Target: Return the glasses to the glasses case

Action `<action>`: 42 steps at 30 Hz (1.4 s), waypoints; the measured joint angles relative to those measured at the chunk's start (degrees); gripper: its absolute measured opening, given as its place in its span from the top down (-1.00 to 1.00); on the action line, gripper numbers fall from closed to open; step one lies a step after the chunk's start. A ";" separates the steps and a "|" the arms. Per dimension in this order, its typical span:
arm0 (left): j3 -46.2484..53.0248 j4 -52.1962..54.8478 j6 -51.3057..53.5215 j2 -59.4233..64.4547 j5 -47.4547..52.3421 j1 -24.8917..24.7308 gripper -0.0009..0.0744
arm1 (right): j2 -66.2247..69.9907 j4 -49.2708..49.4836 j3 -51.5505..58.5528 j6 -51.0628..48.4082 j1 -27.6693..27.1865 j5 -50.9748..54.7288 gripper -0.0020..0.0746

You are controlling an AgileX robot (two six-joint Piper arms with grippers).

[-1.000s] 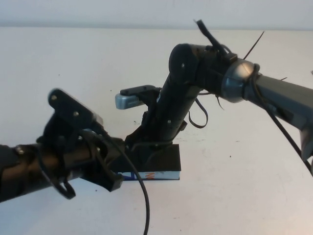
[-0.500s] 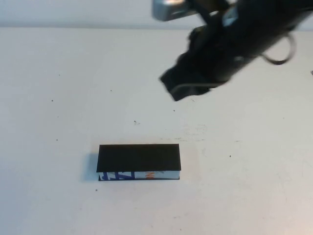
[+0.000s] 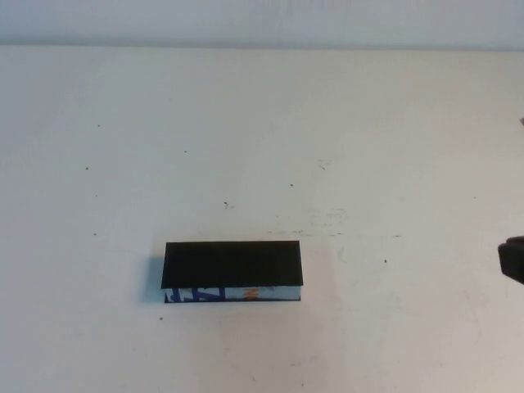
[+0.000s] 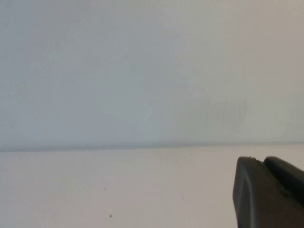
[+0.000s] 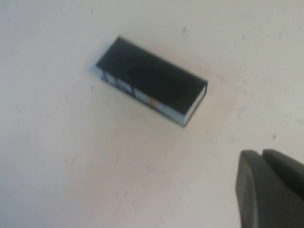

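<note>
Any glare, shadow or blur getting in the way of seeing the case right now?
High view: even light, no glare, glasses case sharp and shut, thin shadow at its left end; right end effector barely in frame at the right edge. Right wrist view: case soft but readable. Left wrist view: left end effector blurred, only bare table.

Right pincer (image 5: pixel 268 190) shut, raised off to the right; left pincer (image 4: pixel 268 192) raised.
</note>
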 joint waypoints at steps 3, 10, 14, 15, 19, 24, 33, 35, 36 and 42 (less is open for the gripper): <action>3.22 -0.39 0.13 0.00 -0.31 0.00 0.98 | -10.75 0.00 11.56 0.00 0.00 -13.70 0.98; 5.73 -6.95 0.13 0.00 -1.21 0.00 0.98 | -24.31 3.06 30.05 0.00 0.00 -37.28 0.98; 5.73 -10.17 0.13 0.00 -1.68 0.00 0.98 | -25.12 4.91 33.38 0.00 0.00 -41.06 0.98; 5.73 -10.28 0.13 0.00 -1.81 0.00 0.98 | -25.12 5.68 33.68 0.00 0.00 -41.06 0.98; 5.73 -10.28 0.13 0.00 -1.92 0.00 0.98 | -25.21 6.98 33.80 0.00 0.00 -39.63 0.98; 5.73 -10.28 0.13 0.00 -1.94 0.00 0.98 | -25.21 8.03 33.80 0.00 0.00 -35.71 0.98; 5.73 -10.28 0.13 0.00 -2.05 0.00 0.98 | -25.48 -1.07 34.09 0.00 0.00 -35.44 0.98; 5.73 -10.28 0.13 0.00 -2.05 0.00 0.98 | -26.02 -2.29 35.00 0.00 -1.69 -36.19 0.98; 5.73 -10.28 0.13 0.00 -2.05 0.00 0.98 | -26.22 -2.73 35.77 0.00 -3.52 -36.89 0.98; 5.73 -10.28 0.13 0.00 -2.05 0.00 0.98 | -27.98 -3.04 45.21 0.00 -21.41 -45.24 0.98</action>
